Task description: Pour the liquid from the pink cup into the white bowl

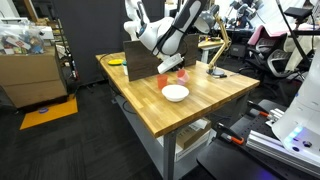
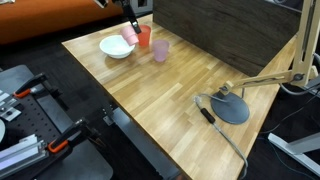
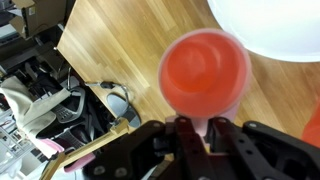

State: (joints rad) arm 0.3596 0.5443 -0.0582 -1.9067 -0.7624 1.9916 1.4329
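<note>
My gripper (image 3: 200,128) is shut on the rim of the pink cup (image 3: 205,70). The wrist view looks down into the cup, and its inside looks reddish. The cup is held just beside the white bowl (image 3: 268,25), which fills the top right corner. In both exterior views the gripper (image 2: 132,24) holds the pink cup (image 2: 129,36) next to the bowl (image 2: 114,47), also (image 1: 175,93). The pink cup (image 1: 180,77) is partly hidden by the gripper (image 1: 170,62). The cup is held clear of the table.
A red-orange cup (image 2: 144,38) and a lavender cup (image 2: 160,50) stand close behind the pink cup. A dark upright board (image 2: 225,30) lines the table's back. A desk lamp (image 2: 228,106) with a cable stands at the far end. A table edge (image 3: 70,60) is near.
</note>
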